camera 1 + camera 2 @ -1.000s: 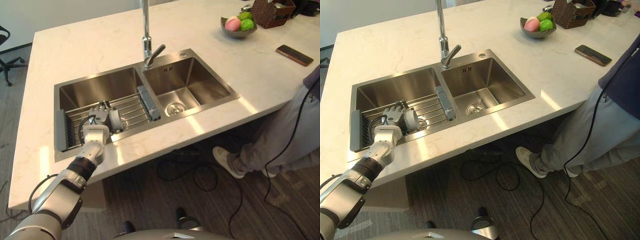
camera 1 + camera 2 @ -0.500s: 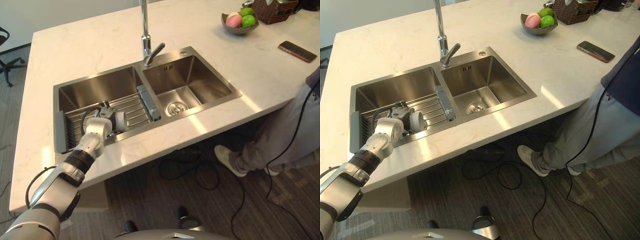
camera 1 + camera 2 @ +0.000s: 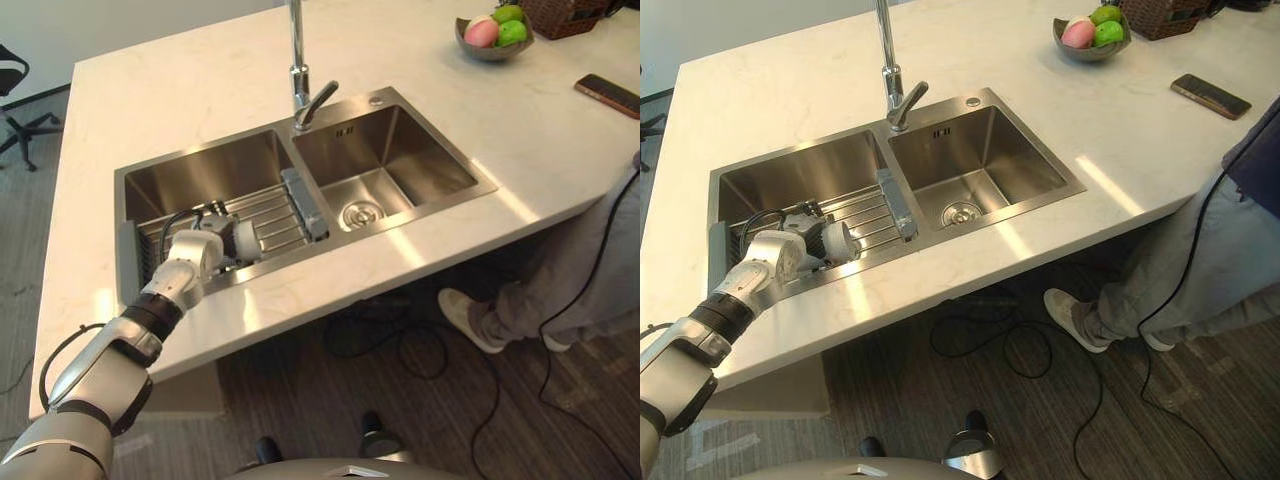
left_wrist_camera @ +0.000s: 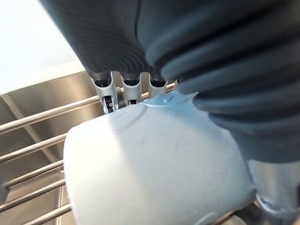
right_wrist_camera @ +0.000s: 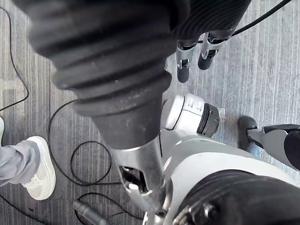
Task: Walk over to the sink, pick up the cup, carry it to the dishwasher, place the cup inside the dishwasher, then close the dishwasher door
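Left eye view: the robot stands at a double-bowl sink [image 3: 205, 172] set into a pale, faintly veined stone counter [image 3: 180, 90]. The walk to the sink looks done, and the pick-up is under way. The left hand [image 3: 197, 250] reaches into the left bowl, where the cup [image 3: 244, 239] lies on its side on a drying rack [image 3: 277, 215] of thin parallel metal rods.

In the left wrist view the fingers [image 4: 131, 91] curl over the far side of the cup, and its rounded wall sits close against the dark ribbed cover, so the hand appears to be wrapped round it. Whether the cup is clear of the rods is hard to tell. Judging from this, the lift, the carry to the dishwasher, setting the cup inside and closing the door all remain.

The right hand [image 5: 183, 63] hangs over grey wood-grain floor [image 5: 262, 70], its fingers loose and straight, holding nothing.

The cup is smooth, matt and pale, almost white, with a plain cylindrical body. The sink is brushed steel with square corners and a bright reflective rim. A tall, slim chrome faucet [image 3: 296, 60] rises behind the divider between the bowls. Far along the counter sit a grey bowl of fruit [image 3: 488, 42] and a flat dark phone [image 3: 612, 95]. A person [image 3: 570, 290] in grey trousers stands at the counter's right edge.
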